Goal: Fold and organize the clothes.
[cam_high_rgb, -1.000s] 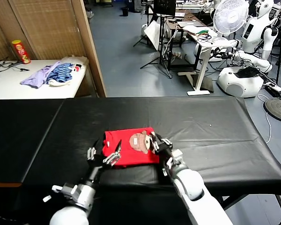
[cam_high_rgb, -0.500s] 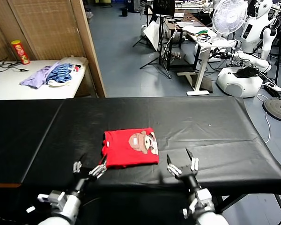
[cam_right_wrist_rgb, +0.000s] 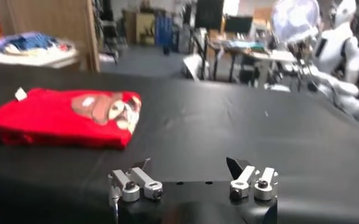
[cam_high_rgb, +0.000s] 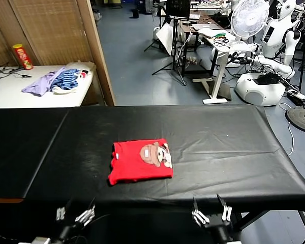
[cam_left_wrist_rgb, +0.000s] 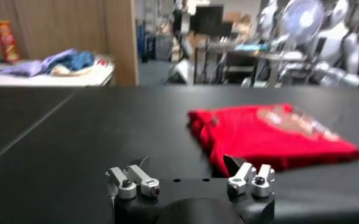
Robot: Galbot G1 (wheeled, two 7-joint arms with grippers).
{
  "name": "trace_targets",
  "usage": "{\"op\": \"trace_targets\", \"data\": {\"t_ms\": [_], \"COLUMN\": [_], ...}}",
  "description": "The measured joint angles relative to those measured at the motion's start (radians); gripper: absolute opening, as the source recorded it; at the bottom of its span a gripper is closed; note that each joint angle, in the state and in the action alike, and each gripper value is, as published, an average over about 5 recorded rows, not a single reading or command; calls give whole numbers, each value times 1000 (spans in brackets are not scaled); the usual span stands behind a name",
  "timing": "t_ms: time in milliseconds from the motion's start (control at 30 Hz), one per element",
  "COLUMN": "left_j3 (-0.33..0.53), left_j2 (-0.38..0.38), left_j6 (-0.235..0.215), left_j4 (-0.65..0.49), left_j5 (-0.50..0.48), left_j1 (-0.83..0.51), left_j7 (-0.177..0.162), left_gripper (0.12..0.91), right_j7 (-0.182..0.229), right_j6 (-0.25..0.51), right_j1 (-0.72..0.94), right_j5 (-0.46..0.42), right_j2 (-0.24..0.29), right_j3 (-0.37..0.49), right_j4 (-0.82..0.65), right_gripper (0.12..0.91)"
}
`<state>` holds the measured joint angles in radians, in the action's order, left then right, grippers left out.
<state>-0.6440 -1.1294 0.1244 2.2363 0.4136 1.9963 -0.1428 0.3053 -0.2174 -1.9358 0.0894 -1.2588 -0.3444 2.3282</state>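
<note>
Two grippers sit low at the near edge of the black table (cam_high_rgb: pixel 229 137), both with jaws spread apart and holding nothing. From the head view, the red T-shirt (cam_high_rgb: pixel 141 161) lies folded into a compact rectangle on the table, its long axis running side to side, the cartoon print (cam_high_rgb: pixel 155 154) facing up at its right end. The left gripper (cam_high_rgb: pixel 75 215) is nearer than the shirt and off to its left; the right gripper (cam_high_rgb: pixel 210 212) is nearer than the shirt and off to its right. Neither touches the cloth, and both look about equally far from it, so either arm could reach it by going forward and inward.

In the left wrist view, the left gripper (cam_left_wrist_rgb: pixel 190 180) has its fingers wide, and the red T-shirt (cam_left_wrist_rgb: pixel 264 135) lies ahead of it and toward the robot's right, flat on the table with a thick folded edge turned toward the camera.

In the right wrist view, the right gripper (cam_right_wrist_rgb: pixel 192 181) is likewise spread, with the red T-shirt (cam_right_wrist_rgb: pixel 63 117) ahead and toward the robot's left, print end nearest this arm.

By the look of it the fold is done; any further move would be a tidy-up.
</note>
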Motion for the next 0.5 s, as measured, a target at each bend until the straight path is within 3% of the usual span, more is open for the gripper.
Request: {"op": "trace_targets", "data": {"t_ms": [200,500], "left_j3": [-41,-52], "left_j2": [-5,-19], "left_j6": [80,98], "left_j4": [56,115], "left_j5": [18,20], "left_j1": [71,92], "left_j7": [-26,-23], "left_gripper": [798,798], "right_j7": [17,17], "right_j6": [-43,-52], "right_j1": [-56,-77], "right_j5": [19,22], "right_j2": [-3,-3], "right_j3": [2,2], "right_j4": [38,51], "right_gripper": [798,798]}}
